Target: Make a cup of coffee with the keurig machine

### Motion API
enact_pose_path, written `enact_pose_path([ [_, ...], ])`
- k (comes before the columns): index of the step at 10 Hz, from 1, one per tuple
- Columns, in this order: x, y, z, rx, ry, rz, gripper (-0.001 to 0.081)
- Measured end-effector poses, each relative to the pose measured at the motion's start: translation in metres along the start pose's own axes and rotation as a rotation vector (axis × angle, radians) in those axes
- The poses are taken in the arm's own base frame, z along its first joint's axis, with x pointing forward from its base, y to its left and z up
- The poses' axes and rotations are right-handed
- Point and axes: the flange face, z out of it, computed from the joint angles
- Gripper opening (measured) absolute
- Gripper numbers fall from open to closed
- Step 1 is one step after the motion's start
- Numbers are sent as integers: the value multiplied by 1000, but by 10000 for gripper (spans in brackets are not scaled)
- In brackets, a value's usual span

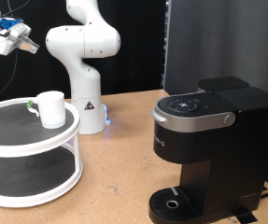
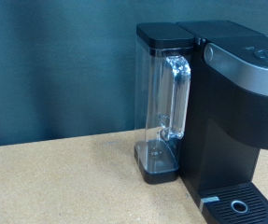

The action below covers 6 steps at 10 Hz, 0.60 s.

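The cup, a small white mug with a green mark by its handle, stands on the top tier of a round white shelf at the exterior view's left. The keurig machine is a large black box with a silver-rimmed lid, shut, and a round drip tray with nothing on it. It stands at the exterior view's right. My gripper hangs high at the top left, above and left of the cup, touching nothing. The wrist view shows the keurig machine and its clear water tank, but no fingers.
The white robot arm base stands between the shelf and the machine on the wooden table. A dark panel rises behind the machine. The shelf's lower tier is dark and holds nothing that I can see.
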Motion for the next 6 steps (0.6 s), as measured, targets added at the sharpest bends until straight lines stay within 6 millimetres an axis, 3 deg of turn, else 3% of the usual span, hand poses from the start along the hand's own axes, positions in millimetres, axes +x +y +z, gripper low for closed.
enact_pose_path([
  [6, -4, 1, 2, 10, 6, -9, 2],
])
